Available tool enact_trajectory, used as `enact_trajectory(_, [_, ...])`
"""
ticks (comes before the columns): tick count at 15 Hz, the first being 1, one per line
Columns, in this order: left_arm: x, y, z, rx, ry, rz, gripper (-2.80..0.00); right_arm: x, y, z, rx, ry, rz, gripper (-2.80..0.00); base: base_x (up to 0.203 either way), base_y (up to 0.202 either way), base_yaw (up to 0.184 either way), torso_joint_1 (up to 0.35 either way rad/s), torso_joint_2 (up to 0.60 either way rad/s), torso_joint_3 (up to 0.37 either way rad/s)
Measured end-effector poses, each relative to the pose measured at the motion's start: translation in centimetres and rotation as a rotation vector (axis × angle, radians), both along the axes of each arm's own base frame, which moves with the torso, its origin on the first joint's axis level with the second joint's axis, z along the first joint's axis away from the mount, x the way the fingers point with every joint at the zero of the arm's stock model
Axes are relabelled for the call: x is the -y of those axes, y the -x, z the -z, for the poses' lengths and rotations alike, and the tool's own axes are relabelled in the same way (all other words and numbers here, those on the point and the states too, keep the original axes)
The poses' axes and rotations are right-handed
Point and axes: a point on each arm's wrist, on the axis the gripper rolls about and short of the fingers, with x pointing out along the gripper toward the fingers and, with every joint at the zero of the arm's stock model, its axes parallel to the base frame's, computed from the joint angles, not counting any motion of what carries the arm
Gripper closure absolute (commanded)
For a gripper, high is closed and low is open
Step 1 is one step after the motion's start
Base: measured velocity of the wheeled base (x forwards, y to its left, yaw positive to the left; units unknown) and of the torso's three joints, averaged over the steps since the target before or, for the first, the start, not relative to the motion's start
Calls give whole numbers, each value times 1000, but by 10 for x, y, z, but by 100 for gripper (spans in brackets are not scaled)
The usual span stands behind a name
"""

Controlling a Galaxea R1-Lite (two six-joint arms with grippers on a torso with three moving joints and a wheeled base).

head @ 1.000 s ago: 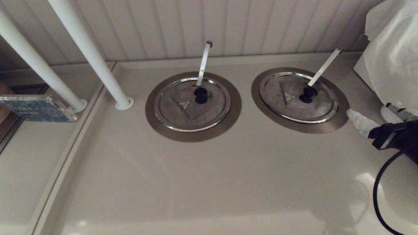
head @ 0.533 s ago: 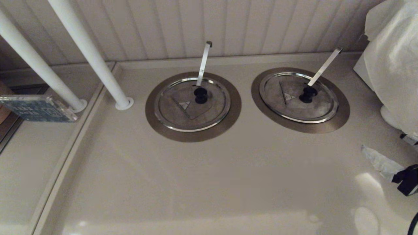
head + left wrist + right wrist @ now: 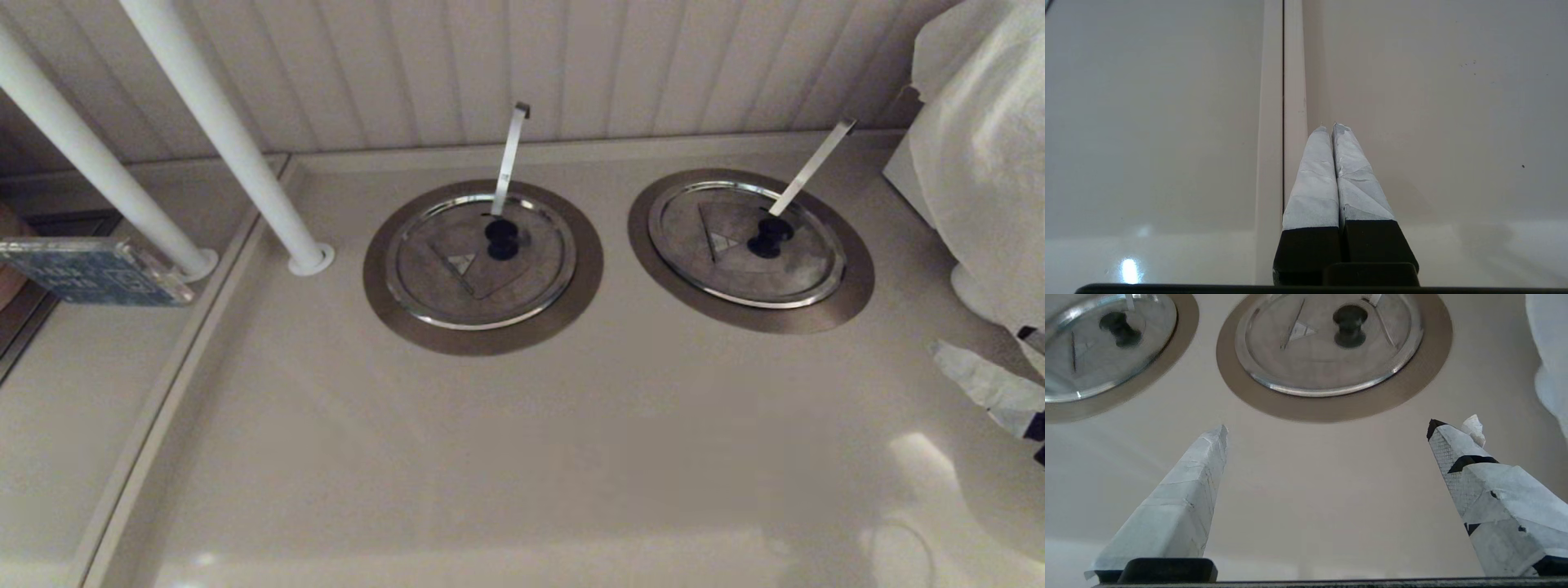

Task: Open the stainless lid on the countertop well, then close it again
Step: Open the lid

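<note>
Beige glossy surface (image 3: pixel 506 457), white ribbed wall panel (image 3: pixel 457 73) behind it, raised lip along the back edge. Two white poles (image 3: pixel 233 147) slant down to the surface at the left; a small blue-patterned card (image 3: pixel 90 271) sits past the left divider strip. White cloth-covered bulk (image 3: pixel 984 155) at far right.

Two ringed wells side by side, close to each other. Right one: the countertop well (image 3: pixel 853 298), bronze-grey ring visible around the stainless lid (image 3: pixel 739 273), seated flat, black knob (image 3: pixel 769 237) at centre, triangle sticker on the wedge flap, ladle handle (image 3: pixel 812 167) poking up through the slot and leaning right. Left one: twin well (image 3: pixel 380 282) with twin lid (image 3: pixel 453 286), also seated flat, its own ladle handle (image 3: pixel 510 155) near upright. Nothing of the well interiors is visible.

Right gripper (image 3: pixel 1327 433): taped fingers (image 3: pixel 1184 486) spread wide, holding nothing, off the surface, near the front-right of the stainless lid but clear of it; both tips show, one just barely, at the head view's right edge.

Left gripper (image 3: pixel 1330 126): fingers pressed together, nothing between them, parked over bare surface beside a divider seam (image 3: pixel 1283 102).
</note>
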Motion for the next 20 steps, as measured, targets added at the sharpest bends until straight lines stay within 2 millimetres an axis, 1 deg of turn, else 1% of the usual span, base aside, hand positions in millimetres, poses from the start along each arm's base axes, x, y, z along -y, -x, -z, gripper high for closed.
enact_trajectory(2, [0,0,0,0,0,0,0,-1,2,-7,-41,14,-4,-280,0,0,0,0,0,0])
enact_trajectory(4, [0,0,0,0,0,0,0,-5,0,-14,-92,-6,-58,-280,0,0,0,0,0,0])
enact_trajectory(6, [0,0,0,0,1,0,0,-13,-6,-19,-106,-35,-121,-280,0,0,0,0,0,0])
enact_trajectory(8, [0,0,0,0,0,0,0,-17,-18,-20,-114,-100,-136,-280,0,0,0,0,0,0])
enact_trajectory(11, [0,0,0,0,0,0,0,-18,-50,-19,-66,-135,-54,-280,0,0,0,0,0,0])
enact_trajectory(14, [0,0,0,0,0,0,0,-19,-87,-5,-43,-115,66,-280,0,0,0,0,0,0])
enact_trajectory(18, [0,0,0,0,0,0,0,-34,-130,15,4,-52,121,-280,0,0,0,0,0,0])
enact_trajectory(20, [0,0,0,0,0,0,0,-40,-155,17,92,-46,153,-280,0,0,0,0,0,0])
